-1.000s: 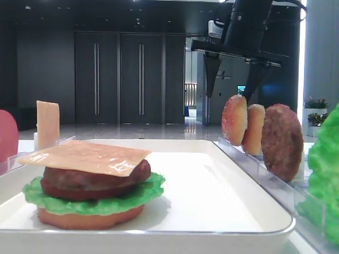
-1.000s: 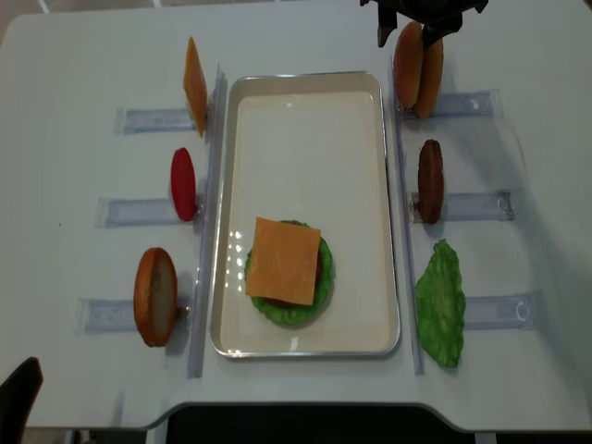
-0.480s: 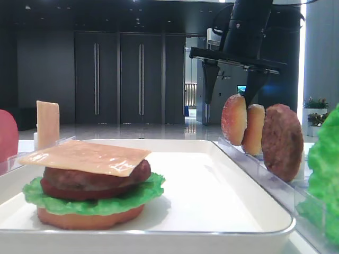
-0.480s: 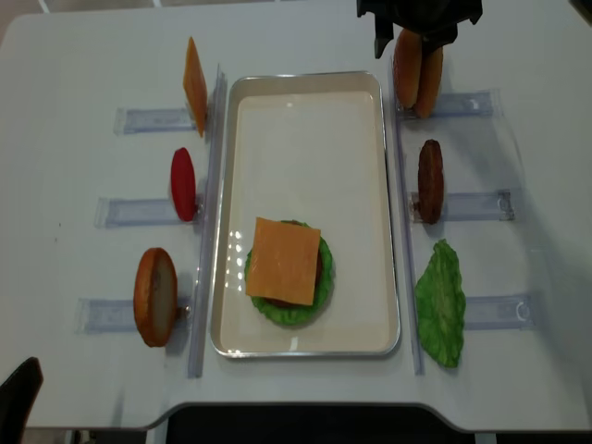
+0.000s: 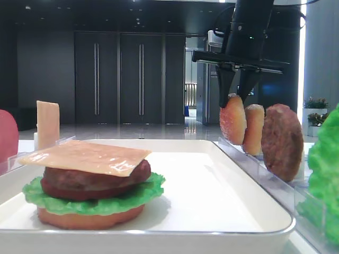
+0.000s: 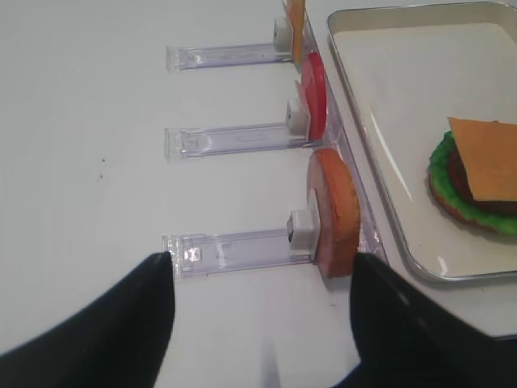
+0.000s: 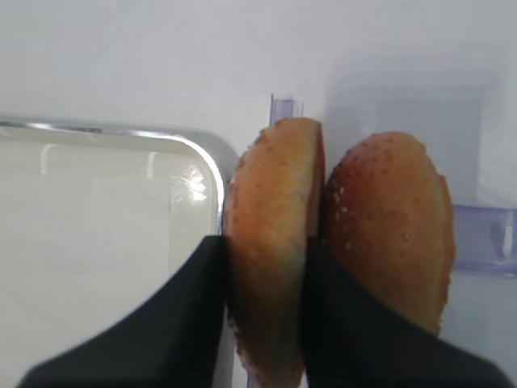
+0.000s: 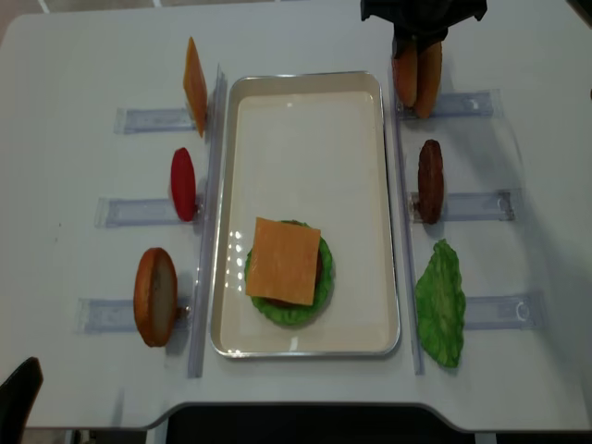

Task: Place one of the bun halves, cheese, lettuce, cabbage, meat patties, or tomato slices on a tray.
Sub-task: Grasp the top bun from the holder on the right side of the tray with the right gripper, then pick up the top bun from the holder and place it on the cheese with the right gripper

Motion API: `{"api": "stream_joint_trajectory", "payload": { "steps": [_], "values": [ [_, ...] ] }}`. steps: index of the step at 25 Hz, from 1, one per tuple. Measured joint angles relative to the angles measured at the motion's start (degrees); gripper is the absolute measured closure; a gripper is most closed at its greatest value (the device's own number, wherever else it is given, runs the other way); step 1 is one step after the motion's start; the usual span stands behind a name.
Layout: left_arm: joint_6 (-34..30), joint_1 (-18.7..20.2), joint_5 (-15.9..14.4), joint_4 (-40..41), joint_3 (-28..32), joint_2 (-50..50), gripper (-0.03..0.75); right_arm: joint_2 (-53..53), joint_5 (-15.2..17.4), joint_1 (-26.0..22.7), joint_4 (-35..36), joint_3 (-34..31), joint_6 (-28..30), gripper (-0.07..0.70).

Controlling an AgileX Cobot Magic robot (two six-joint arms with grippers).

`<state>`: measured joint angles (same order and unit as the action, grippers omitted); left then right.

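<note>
The golden-brown bun half [image 5: 233, 120] stands on edge in a clear rack right of the white tray [image 8: 305, 139], with a smaller speckled bun [image 7: 389, 226] right behind it. My right gripper [image 7: 265, 323] is shut on the bun half [image 7: 271, 234], one black finger on each face; from above the gripper [image 8: 416, 32] hides the bun half's top. On the tray sits a stack [image 5: 90, 185] of bun base, lettuce and patty topped with cheese [image 8: 285, 261]. My left gripper [image 6: 262, 323] hangs open over bare table near an orange bun base [image 6: 333, 212].
Right-side racks hold a meat patty [image 8: 430, 180] and a lettuce leaf [image 8: 440, 302]. Left-side racks hold a cheese slice [image 8: 194, 85], a tomato slice [image 8: 183, 183] and the bun base [image 8: 155, 296]. The tray's far half is bare.
The right gripper's jaws, wide apart above the buns before, have come down and shut on the bun half. Nothing else moved.
</note>
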<state>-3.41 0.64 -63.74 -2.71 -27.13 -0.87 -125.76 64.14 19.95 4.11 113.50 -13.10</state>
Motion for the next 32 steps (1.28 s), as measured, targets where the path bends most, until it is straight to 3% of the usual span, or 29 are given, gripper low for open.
{"api": "stream_joint_trajectory", "payload": {
  "steps": [15,24,28,32],
  "values": [
    [0.00,0.00,0.00,0.00,0.00,0.00,0.198,6.01,5.48,0.00,6.63,2.89,0.00,0.440],
    [-0.07,0.00,0.00,0.00,0.00,0.00,0.198,12.45,6.03,0.26,10.88,3.01,1.26,0.440],
    [-0.12,0.00,0.00,0.00,0.00,0.00,0.198,16.56,6.07,2.18,10.58,2.94,2.06,0.440],
    [-0.12,0.00,0.00,0.00,0.00,0.00,0.198,21.08,5.86,5.28,4.23,-1.50,0.54,0.440]
  ]
}}
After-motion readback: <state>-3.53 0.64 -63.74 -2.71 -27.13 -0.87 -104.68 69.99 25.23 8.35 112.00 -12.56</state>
